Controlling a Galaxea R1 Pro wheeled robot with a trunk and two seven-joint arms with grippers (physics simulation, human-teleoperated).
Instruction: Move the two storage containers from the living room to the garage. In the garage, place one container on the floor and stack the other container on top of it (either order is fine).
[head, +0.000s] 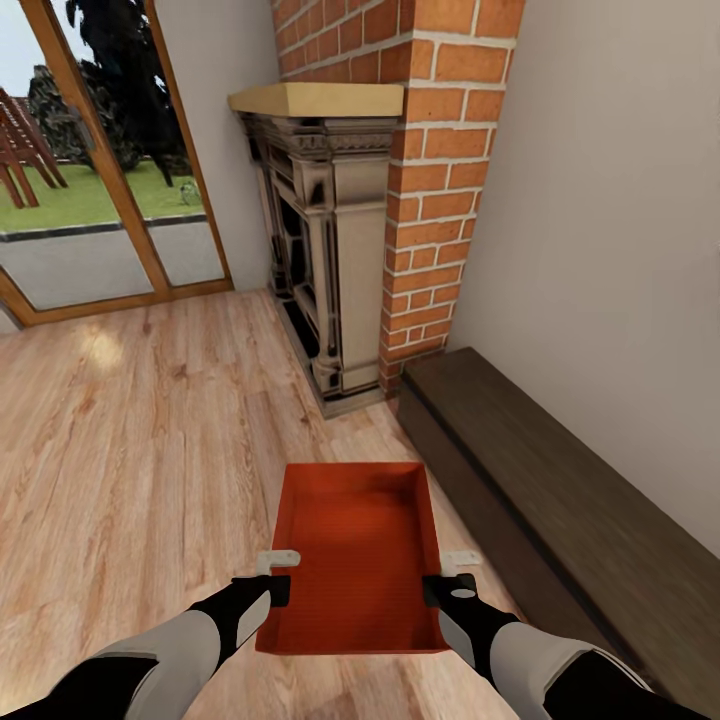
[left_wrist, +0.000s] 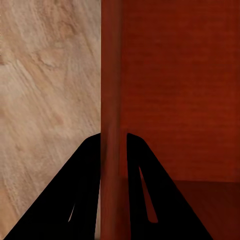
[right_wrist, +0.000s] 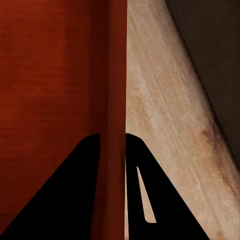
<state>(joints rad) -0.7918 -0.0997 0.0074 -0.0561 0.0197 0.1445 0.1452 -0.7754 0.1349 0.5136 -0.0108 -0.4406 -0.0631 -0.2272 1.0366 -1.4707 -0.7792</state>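
Light wood-plank floor (head: 130, 450) runs across the living room to glass doors (head: 100, 170) far left. A red brick fireplace (head: 400, 190) rises at the far middle, and a long dark bench (head: 560, 500) lies along the right wall. Near the robot, one orange-red storage container (head: 355, 545) sits between both arms, probably lifted clear of the planks, though that is hard to judge. The left gripper (left_wrist: 113, 145) has its fingers pinched on the container's left wall; the right gripper (right_wrist: 112, 145) is clamped likewise on the right wall.
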